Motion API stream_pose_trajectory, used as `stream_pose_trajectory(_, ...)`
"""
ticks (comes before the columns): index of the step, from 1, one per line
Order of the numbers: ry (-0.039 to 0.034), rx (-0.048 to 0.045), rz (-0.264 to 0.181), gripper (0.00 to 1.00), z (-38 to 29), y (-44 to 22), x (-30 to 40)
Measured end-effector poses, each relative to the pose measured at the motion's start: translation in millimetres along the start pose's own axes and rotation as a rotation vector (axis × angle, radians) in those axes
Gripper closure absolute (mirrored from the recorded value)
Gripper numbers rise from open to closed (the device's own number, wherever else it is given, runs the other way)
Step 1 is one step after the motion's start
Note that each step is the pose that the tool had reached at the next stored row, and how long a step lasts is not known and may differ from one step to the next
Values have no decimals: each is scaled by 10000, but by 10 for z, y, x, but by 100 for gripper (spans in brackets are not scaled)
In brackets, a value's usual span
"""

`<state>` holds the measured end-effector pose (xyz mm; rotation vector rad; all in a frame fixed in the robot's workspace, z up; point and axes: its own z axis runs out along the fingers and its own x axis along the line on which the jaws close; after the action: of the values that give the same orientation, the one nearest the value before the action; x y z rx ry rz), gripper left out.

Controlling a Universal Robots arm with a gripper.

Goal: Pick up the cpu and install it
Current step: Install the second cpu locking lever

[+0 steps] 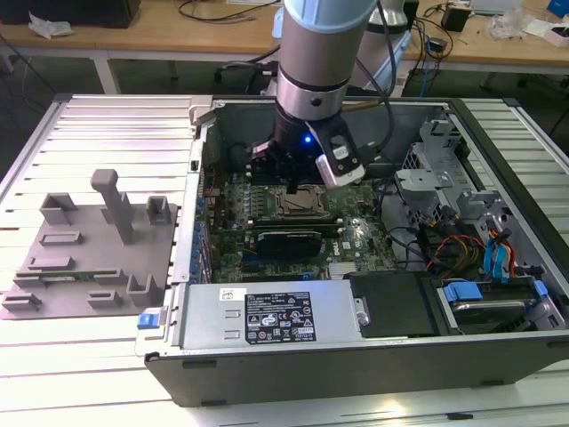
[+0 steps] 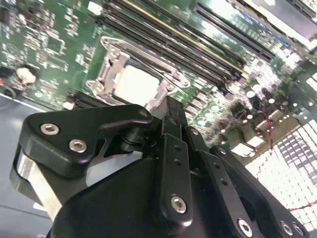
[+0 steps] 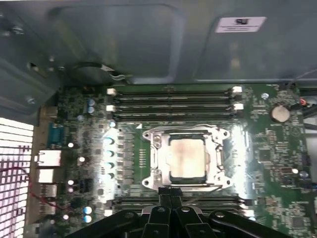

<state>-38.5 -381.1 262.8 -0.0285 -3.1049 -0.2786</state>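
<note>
The cpu point(image 3: 187, 157) is a pale square chip lying flat inside the metal-framed socket point(image 3: 153, 163) on the green motherboard; the second wrist view shows the cpu point(image 2: 136, 84) in the socket frame point(image 2: 111, 64) too. My gripper point(image 3: 171, 191) hangs just above the socket's edge, apart from the chip. Its black fingers point(image 2: 168, 106) are pressed together with nothing between them. In the exterior view my gripper point(image 1: 289, 184) hovers inside the open computer case, right over the socket point(image 1: 298, 203).
A grey fixture plate point(image 1: 89, 258) with upright posts lies on the exterior view's left. Inside the case are a long black card point(image 1: 289, 240), the power supply point(image 1: 267, 316), and drive bays with cables point(image 1: 480, 258). Memory slots point(image 3: 171, 104) and the case wall point(image 3: 124, 39) flank the socket.
</note>
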Motion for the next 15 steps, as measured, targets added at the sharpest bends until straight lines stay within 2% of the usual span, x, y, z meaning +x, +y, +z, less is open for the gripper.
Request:
stream_pose_trajectory(2, 14, 62, 15, 89, -1, -1, -51)
stream_pose_trajectory(5, 18, 162, 26, 89, -7, -29, -83)
stream_pose_trajectory(7, 15, 300, 33, 89, -15, -77, -90)
stream_pose_trajectory(9, 12, 378, 37, 89, -18, -126, -90)
stream_pose_trajectory(11, 11, 396, 42, 89, 10, -169, -87)
stream_pose_trajectory(15, 8, 395, 62, 89, 77, -196, -40)
